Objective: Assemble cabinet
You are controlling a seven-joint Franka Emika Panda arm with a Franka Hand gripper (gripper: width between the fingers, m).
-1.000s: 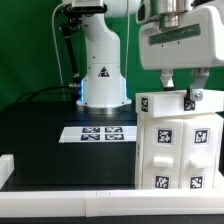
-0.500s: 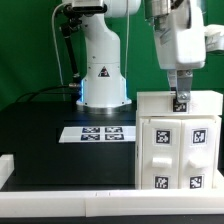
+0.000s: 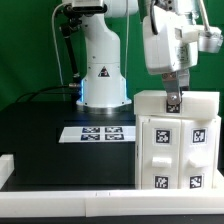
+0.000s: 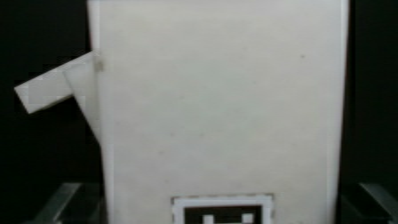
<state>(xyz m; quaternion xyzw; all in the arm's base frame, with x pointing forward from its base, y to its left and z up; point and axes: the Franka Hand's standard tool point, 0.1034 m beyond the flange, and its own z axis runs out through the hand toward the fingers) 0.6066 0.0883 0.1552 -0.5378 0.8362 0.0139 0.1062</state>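
Since a second ago claw (image 3: 173, 103) is sitting at the same height over cabinet (image 3: 176, 140) | claw fingers (image 4: 61, 202) are spreading wide, straddling it | cabinet is standing upright on black table (image 3: 40, 135), exterior view's right.

White cabinet (image 4: 214, 100) top, tag, fingers (image 4: 63, 203) astride

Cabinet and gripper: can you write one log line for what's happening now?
step: assembling cabinet | gripper: astride its top panel, jaws wide | marker board: flat on table
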